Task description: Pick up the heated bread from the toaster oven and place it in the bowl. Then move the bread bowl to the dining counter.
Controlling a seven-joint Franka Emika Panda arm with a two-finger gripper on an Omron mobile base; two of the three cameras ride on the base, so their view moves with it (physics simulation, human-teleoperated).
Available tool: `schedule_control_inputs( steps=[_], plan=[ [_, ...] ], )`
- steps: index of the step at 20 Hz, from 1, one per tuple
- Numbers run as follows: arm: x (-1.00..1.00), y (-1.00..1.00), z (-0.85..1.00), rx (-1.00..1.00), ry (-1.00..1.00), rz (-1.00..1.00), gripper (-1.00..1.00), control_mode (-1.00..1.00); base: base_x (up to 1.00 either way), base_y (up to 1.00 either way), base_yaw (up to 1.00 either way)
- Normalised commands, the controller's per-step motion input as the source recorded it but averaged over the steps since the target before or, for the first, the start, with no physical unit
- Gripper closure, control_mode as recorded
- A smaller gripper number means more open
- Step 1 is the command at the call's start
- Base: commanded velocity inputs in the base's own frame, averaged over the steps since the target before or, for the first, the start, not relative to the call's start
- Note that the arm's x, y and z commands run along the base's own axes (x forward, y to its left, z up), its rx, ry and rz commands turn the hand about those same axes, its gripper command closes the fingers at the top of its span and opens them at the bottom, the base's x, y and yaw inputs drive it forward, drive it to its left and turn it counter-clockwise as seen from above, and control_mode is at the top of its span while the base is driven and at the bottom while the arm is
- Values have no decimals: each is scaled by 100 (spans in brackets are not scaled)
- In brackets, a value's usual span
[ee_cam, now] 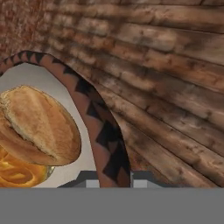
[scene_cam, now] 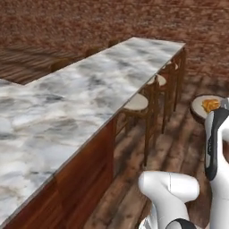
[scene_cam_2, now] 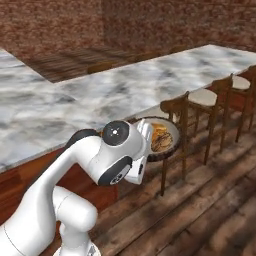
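Arm: you see its white links rising at the near edge of both base views, the wrist bent toward the bowl.
Tool [ee_cam: 109,178]: in your hand view its tips sit together on the bowl's dark rim, clamped on the bowl.
Bowl [scene_cam_2: 173,141]: you have it held up off the plank floor, beside the worktop's stool side, not resting on the marble. Its rim carries a dark triangle pattern in the hand view.
Heated bread [ee_cam: 37,124]: it lies inside the bowl, a golden-brown roll, with an orange lumpy piece [ee_cam: 17,174] just under it, touching.
Stools [scene_cam: 136,103]: round-seated wooden ones stand in a row along the worktop's edge, the nearest just beyond the bowl.
Dining counter [scene_cam: 67,103]: this long marble worktop with grey veins runs away from you, bare on top.
Brick wall [scene_cam_2: 150,25]: it closes off the far side.
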Motion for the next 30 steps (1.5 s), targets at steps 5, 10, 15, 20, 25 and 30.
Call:
schedule_control_inputs(
  steps=[5, 10, 15, 20, 25, 30],
  plan=[
    [0, 0, 0, 0, 0, 0, 100, 100, 100, -76, 55],
    [0, 0, 0, 0, 0, 0, 100, 100, 100, -84, 40],
    [0, 0, 0, 0, 0, 0, 100, 100, 100, -56, 39],
    [0, 0, 0, 0, 0, 0, 100, 100, 100, -25, 32],
    [0, 0, 0, 0, 0, 0, 100, 100, 98, 24, 24],
    [0, 0, 0, 0, 0, 0, 100, 100, 36, 0, 28]
  ],
)
